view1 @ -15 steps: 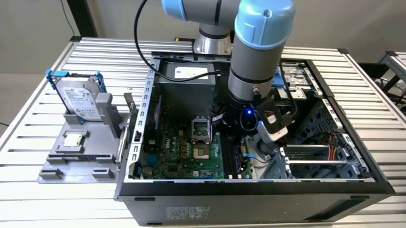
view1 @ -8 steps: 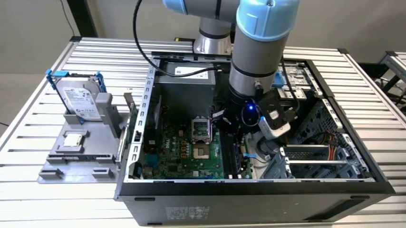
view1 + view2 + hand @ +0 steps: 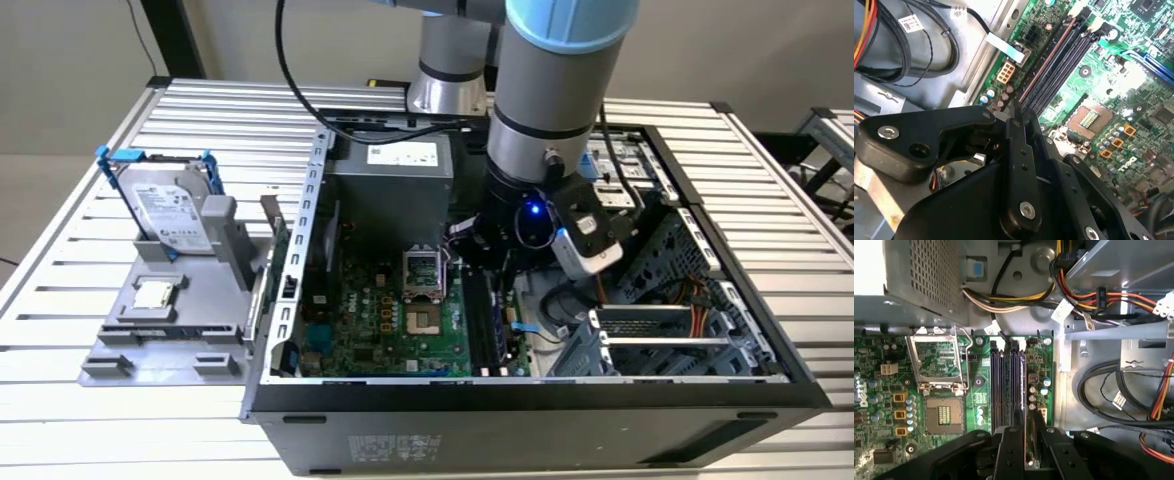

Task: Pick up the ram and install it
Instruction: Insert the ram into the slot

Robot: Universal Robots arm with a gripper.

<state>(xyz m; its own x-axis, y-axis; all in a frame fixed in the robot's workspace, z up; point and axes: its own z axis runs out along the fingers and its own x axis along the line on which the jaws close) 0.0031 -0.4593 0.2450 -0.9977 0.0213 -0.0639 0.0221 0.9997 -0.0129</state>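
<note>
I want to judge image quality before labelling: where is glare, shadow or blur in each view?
Exterior view: even light, the motherboard lies shaded inside the case, a blue light glows on the arm. First wrist view: one corner is washed out white; the memory slots are sharp, the near pincer is dark. Second wrist view: the motherboard looks bright green and mostly clear, the pincer black and slightly soft.

A robotics lab bench (slatted aluminium table (image 3: pixel 120 400)) holding an open computer case (image 3: pixel 534 410).
</note>
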